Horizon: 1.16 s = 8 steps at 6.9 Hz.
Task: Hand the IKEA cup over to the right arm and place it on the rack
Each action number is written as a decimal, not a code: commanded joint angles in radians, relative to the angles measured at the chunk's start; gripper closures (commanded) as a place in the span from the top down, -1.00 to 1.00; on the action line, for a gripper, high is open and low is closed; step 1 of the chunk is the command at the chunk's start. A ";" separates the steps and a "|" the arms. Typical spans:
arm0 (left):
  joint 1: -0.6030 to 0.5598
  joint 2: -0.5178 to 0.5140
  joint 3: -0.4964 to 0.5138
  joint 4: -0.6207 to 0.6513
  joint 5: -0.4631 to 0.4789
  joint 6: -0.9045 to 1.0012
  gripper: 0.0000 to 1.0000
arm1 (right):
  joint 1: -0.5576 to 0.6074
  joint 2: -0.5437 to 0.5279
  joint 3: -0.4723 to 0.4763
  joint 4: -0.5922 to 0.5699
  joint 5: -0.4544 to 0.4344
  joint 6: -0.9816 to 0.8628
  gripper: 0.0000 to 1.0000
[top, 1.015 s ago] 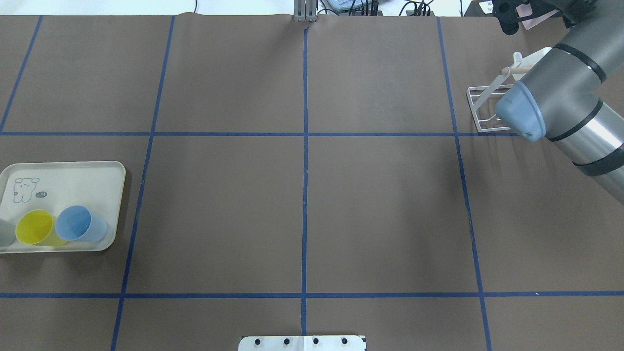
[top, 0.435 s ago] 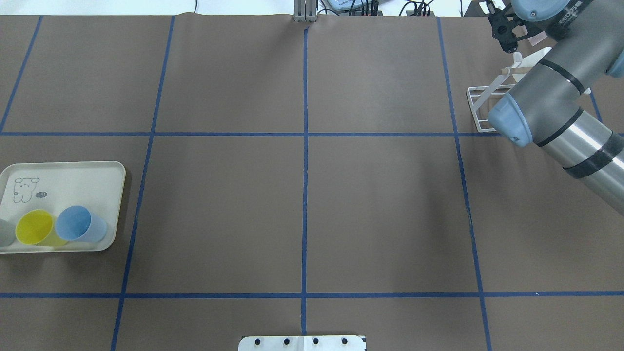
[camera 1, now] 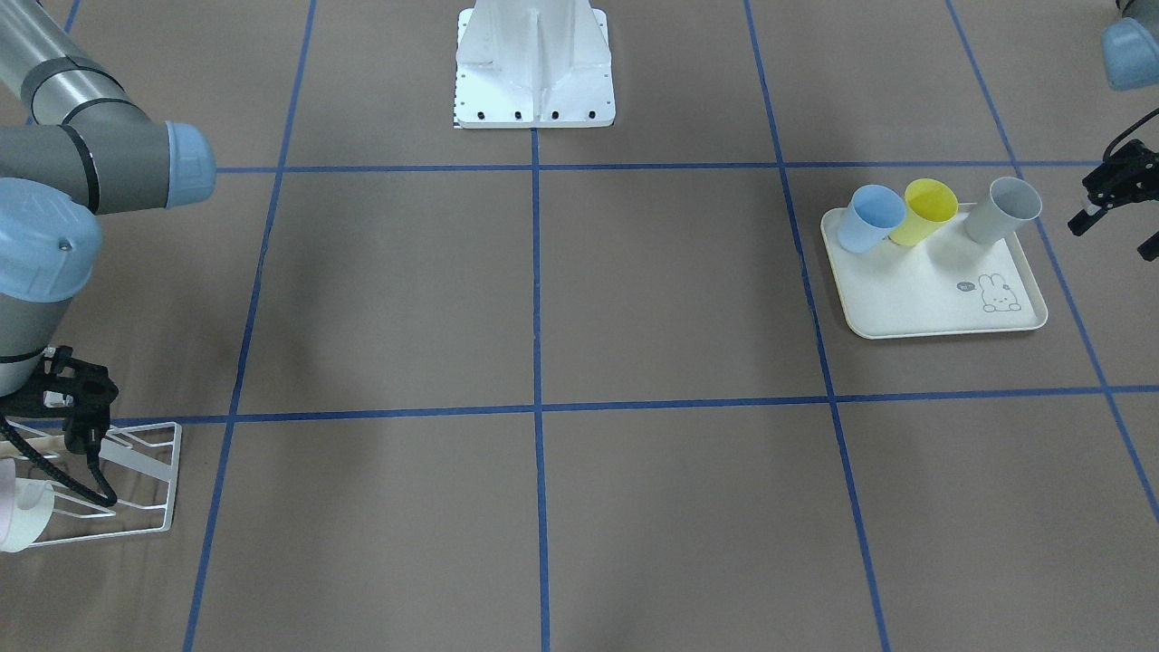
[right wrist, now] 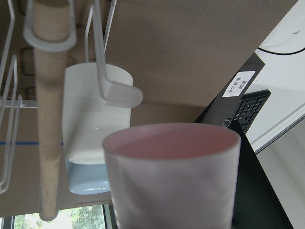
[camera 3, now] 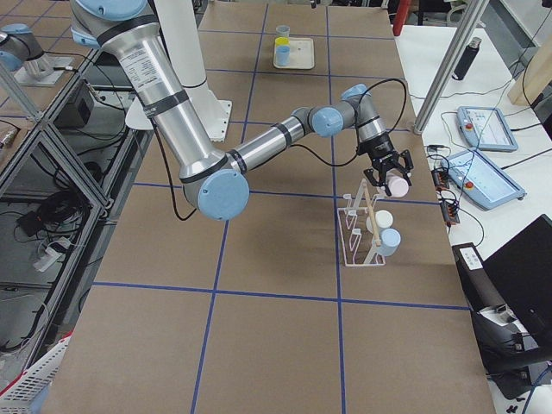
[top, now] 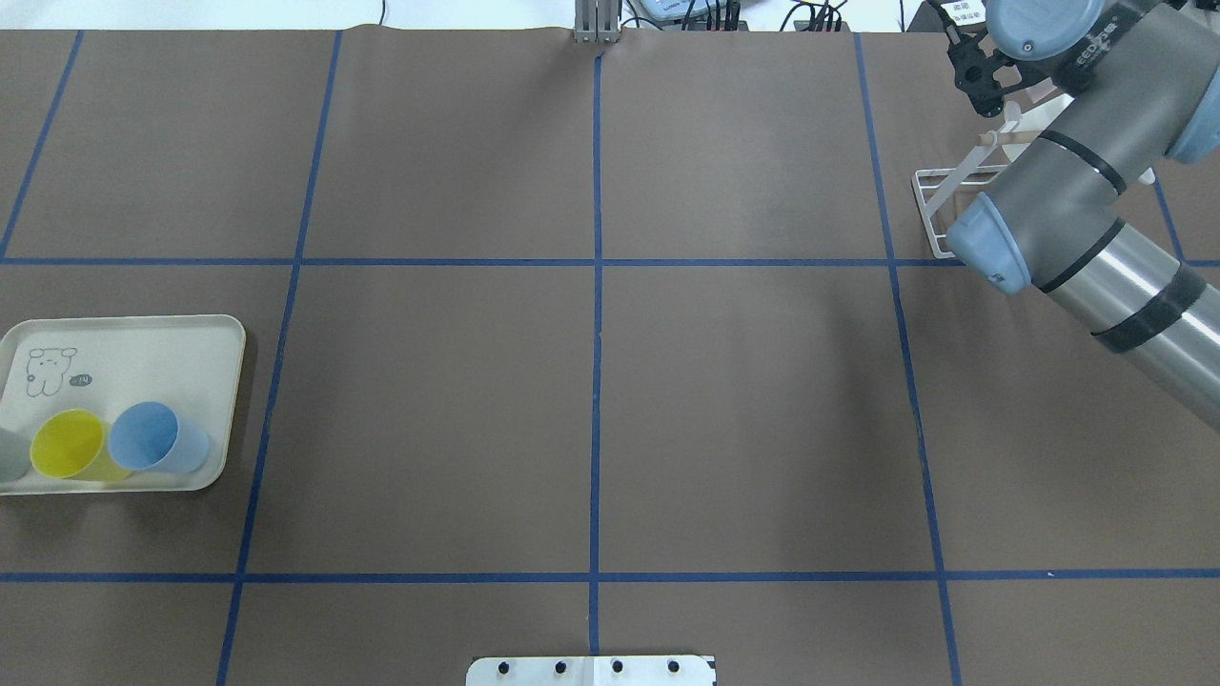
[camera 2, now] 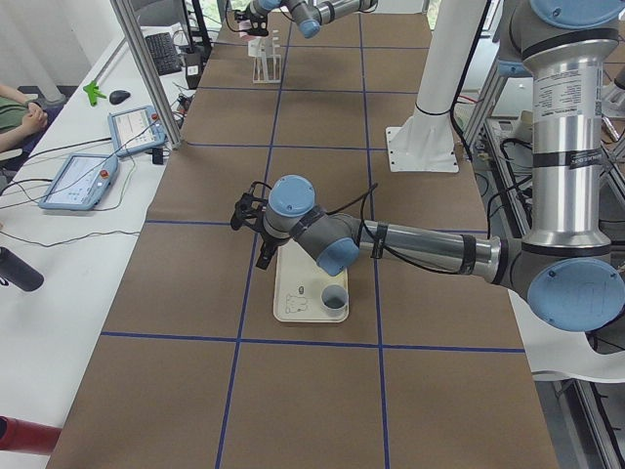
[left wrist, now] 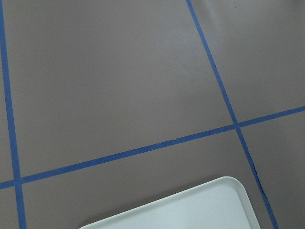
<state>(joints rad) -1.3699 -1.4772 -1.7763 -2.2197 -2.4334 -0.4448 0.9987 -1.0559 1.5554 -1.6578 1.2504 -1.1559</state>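
A pink IKEA cup (right wrist: 171,176) fills the lower half of the right wrist view, with my right gripper (camera 3: 388,177) shut on it. The cup (camera 3: 398,185) hangs just above the top of the white wire rack (camera 3: 355,241), close to its wooden dowel (right wrist: 47,119). A white cup (right wrist: 90,114) and a light-blue cup (camera 3: 390,241) hang on the rack. From overhead the right gripper (top: 970,74) is at the far right, behind the rack (top: 929,195). My left gripper (camera 1: 1109,204) stands open and empty beside the cream tray (camera 1: 914,299).
The tray (top: 124,348) at the left edge carries a blue cup (top: 152,438), a yellow cup (top: 67,443) and a grey cup (camera 1: 1000,208). The right arm's elbow (top: 991,243) hides part of the rack. Blue tape lines grid the brown table.
The right arm's elbow has swung left and its wrist has come further into view over the rack. The cups on the tray have not moved.
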 commanded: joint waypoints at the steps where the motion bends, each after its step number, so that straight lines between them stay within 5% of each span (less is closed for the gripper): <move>1: 0.000 0.000 0.000 0.000 0.001 0.000 1.00 | -0.021 -0.006 -0.009 0.001 -0.009 0.001 -0.12; 8: 0.002 -0.002 0.009 0.000 0.002 0.000 1.00 | -0.061 -0.010 -0.032 0.001 -0.023 0.010 0.08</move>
<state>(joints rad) -1.3691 -1.4787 -1.7689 -2.2197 -2.4321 -0.4448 0.9456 -1.0668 1.5322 -1.6567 1.2319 -1.1475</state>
